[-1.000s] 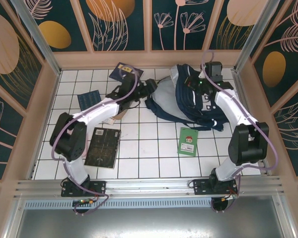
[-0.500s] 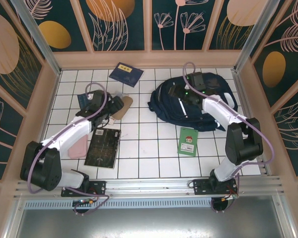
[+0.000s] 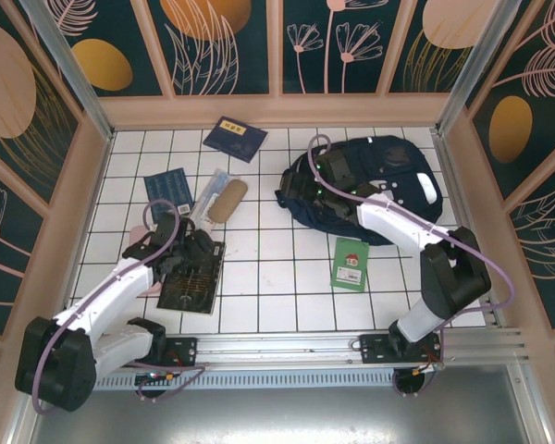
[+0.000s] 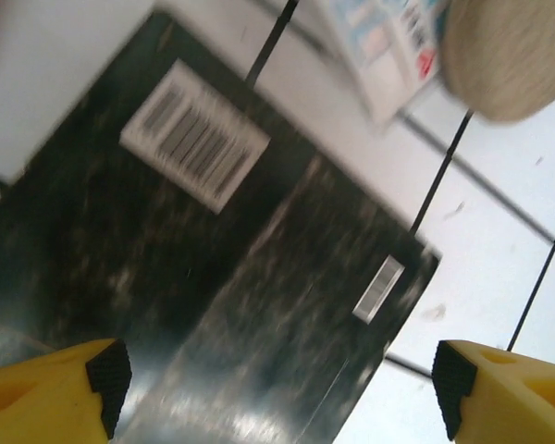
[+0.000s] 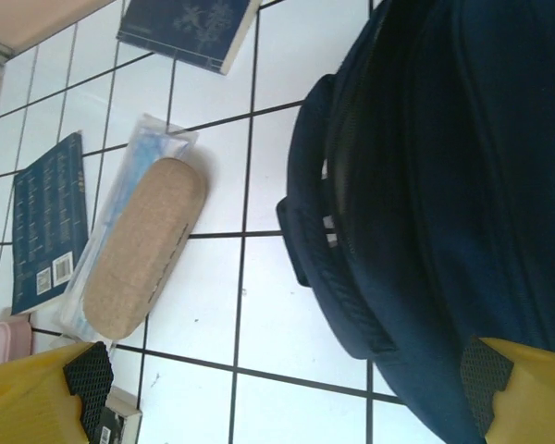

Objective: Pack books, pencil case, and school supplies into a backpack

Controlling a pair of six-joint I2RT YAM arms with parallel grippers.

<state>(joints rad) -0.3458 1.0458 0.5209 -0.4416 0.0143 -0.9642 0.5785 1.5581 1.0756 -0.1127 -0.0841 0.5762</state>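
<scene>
While open, left claw point(image 4: 277, 381) over book point(image 4: 213, 277)

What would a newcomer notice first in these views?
The big navy backpack at far right stands out most, with the open right gripper at its left edge. Next comes the black book at near left, the open left gripper over it. Behind the book, a tan case lies on a clear packet.

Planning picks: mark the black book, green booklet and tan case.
black book point(image 3: 191, 289), top external view, lower cover.
green booklet point(image 3: 350, 265), top external view, cover centre.
tan case point(image 5: 143, 248), right wrist view, its middle.
</scene>
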